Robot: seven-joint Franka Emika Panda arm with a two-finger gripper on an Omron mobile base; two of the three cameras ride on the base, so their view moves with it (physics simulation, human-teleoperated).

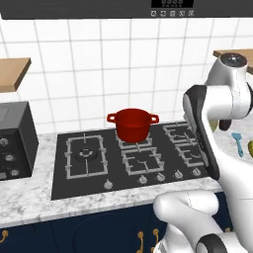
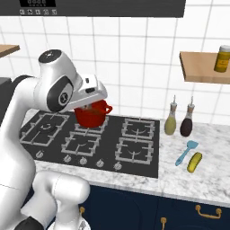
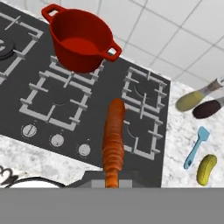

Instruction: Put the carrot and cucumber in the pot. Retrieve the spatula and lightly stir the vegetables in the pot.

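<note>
In the hand view my gripper (image 3: 112, 178) is shut on the carrot (image 3: 113, 138), an orange ridged stick that juts out over the front burners. The red pot (image 3: 81, 41) stands upright on a rear burner, up and to the left of the carrot tip, with only its red floor showing inside. From the right base view my hand (image 2: 90, 94) hangs just in front of the pot (image 2: 92, 115). The yellow-green cucumber (image 2: 194, 162) lies on the marble counter right of the stove, beside the light-blue spatula (image 2: 186, 152). Both also appear in the hand view: cucumber (image 3: 206, 169), spatula (image 3: 196, 146).
The black stove (image 1: 89, 178) has several burners and a front row of knobs. Two silver-topped bottles (image 2: 170, 120) (image 2: 186, 122) stand behind the spatula. A dark appliance (image 1: 17, 141) sits at the counter's left end. A wall shelf (image 2: 197, 67) carries a yellow jar (image 2: 222, 58).
</note>
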